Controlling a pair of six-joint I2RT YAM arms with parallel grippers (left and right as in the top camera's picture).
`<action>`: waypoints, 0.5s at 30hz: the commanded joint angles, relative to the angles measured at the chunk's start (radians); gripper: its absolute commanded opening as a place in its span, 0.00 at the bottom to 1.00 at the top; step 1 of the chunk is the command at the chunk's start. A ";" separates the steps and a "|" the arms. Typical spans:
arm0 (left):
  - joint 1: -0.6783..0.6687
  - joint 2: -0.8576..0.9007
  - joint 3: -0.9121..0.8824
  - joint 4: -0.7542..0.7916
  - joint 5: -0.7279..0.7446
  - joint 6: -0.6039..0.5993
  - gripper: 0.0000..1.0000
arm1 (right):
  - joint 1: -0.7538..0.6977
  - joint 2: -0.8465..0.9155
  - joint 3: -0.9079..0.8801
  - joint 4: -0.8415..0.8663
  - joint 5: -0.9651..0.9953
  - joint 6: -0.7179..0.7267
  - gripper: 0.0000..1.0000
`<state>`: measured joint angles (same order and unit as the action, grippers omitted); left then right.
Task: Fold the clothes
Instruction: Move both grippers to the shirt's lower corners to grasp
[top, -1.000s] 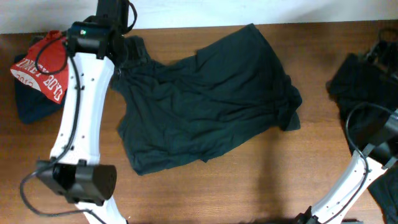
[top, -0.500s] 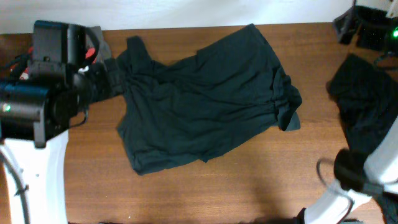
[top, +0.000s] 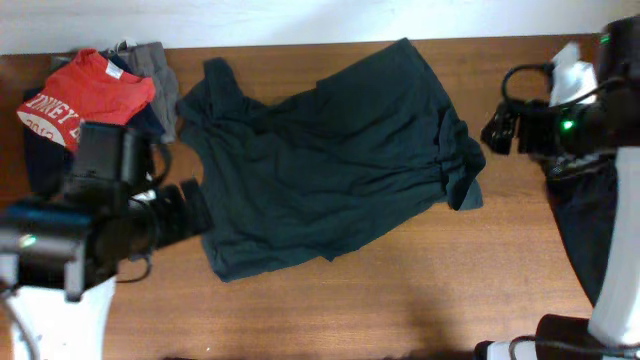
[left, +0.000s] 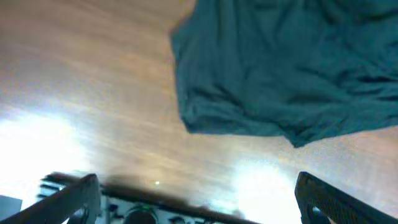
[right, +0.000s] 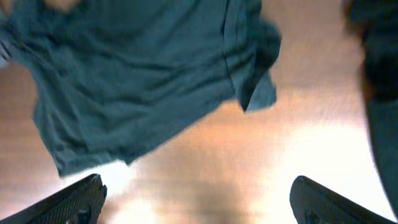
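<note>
Shirt sprawled crooked across the middle of the table, rumpled, one sleeve bunched up on my right side. Left gripper is spread wide and empty, hovering just off the near-left hem corner. Right gripper is spread wide too, holding nothing, near that bunched sleeve. Trouble I see: pinch into those wrinkles and I'd likely catch two layers, dragging the whole thing askew. And the dark garment beside my right arm could snag.
</note>
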<state>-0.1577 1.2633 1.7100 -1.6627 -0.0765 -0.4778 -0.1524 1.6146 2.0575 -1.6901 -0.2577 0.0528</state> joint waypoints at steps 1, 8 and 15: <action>-0.003 -0.069 -0.203 0.056 0.099 -0.068 0.99 | 0.009 -0.011 -0.154 0.029 0.005 -0.020 0.99; -0.003 -0.113 -0.637 0.222 0.285 -0.091 0.99 | 0.008 -0.005 -0.394 0.222 -0.003 -0.010 0.99; -0.003 -0.113 -0.902 0.417 0.355 -0.091 0.99 | 0.008 -0.005 -0.492 0.308 -0.003 -0.010 0.99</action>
<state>-0.1577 1.1587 0.8650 -1.2911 0.2291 -0.5579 -0.1524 1.6203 1.5917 -1.3983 -0.2588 0.0452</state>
